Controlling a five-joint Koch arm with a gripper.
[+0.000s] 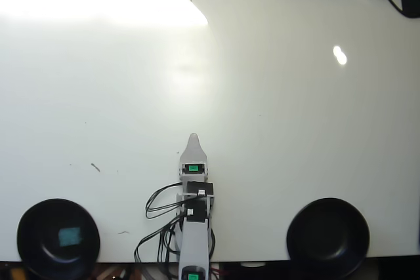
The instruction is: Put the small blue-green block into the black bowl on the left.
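Overhead view, single frame. The small blue-green block [69, 235] lay flat inside the black bowl [39, 218], roughly at the centre of the bowl's floor, clear of the rim on all sides. This bowl sat at the lower left of the white bench [295, 136] in this view, at the bench's near edge.

All other positions noted relative to that bowl. The arm [194, 227] stood to the right of the bowl, well apart from it, entering from the bottom edge and pointing up the picture. The fingers [193, 141] ended in a single pale tip, up and to the right of the bowl, touching neither the bowl nor the block. Only one tip showed from above, the jaws lying one over the other, so I could not tell how far apart they were; nothing was seen held in them. Two small green squares showed on the arm's body. Black cables [157, 208] looped out of the arm's side facing the bowl.

A second black bowl [327, 237] sat far to the right of the first, beyond the arm, at about the same height in the picture. Strong glare washed out the bench surface well above the bowl.
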